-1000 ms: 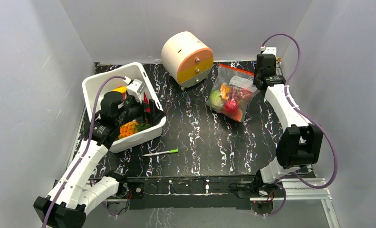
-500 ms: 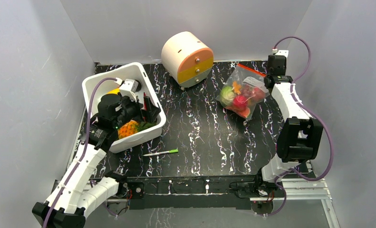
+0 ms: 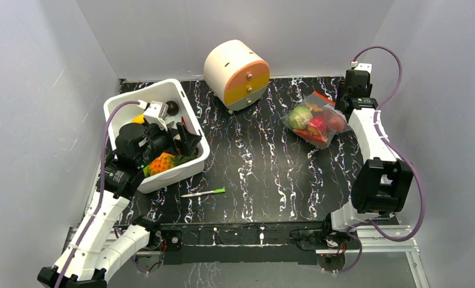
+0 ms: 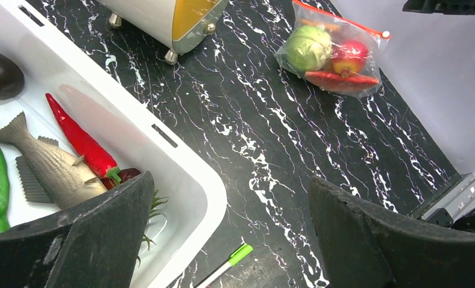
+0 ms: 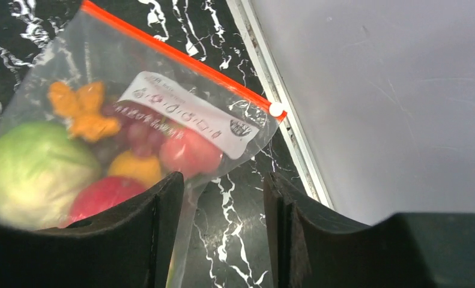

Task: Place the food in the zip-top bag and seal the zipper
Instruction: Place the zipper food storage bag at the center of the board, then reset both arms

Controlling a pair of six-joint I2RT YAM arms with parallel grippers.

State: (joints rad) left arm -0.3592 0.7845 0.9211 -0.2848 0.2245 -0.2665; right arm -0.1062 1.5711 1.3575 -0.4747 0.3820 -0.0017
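The zip-top bag (image 3: 316,123) lies at the far right of the table near the wall, holding food: a green cabbage (image 5: 36,171), red, yellow and orange pieces. Its red-orange zipper (image 5: 181,57) ends in a white slider (image 5: 276,109) at the corner. My right gripper (image 5: 223,198) hovers open at the bag's right side; a clear edge of the bag runs along the left finger, and only table shows between the fingers. My left gripper (image 4: 232,210) stands wide open over the near rim of the white bin (image 3: 187,99), holding nothing.
The bin (image 4: 181,162) holds a toy fish (image 4: 54,168), a red chilli (image 4: 81,141), a green pepper and a pineapple (image 3: 161,162). A round cream drawer unit (image 3: 238,72) stands at the back. A white-and-green stick (image 3: 203,192) lies near the front. The right wall is close to the bag.
My right gripper carried the bag right toward the wall, then its jaws parted and the bag settled flat. The left arm rose a little.
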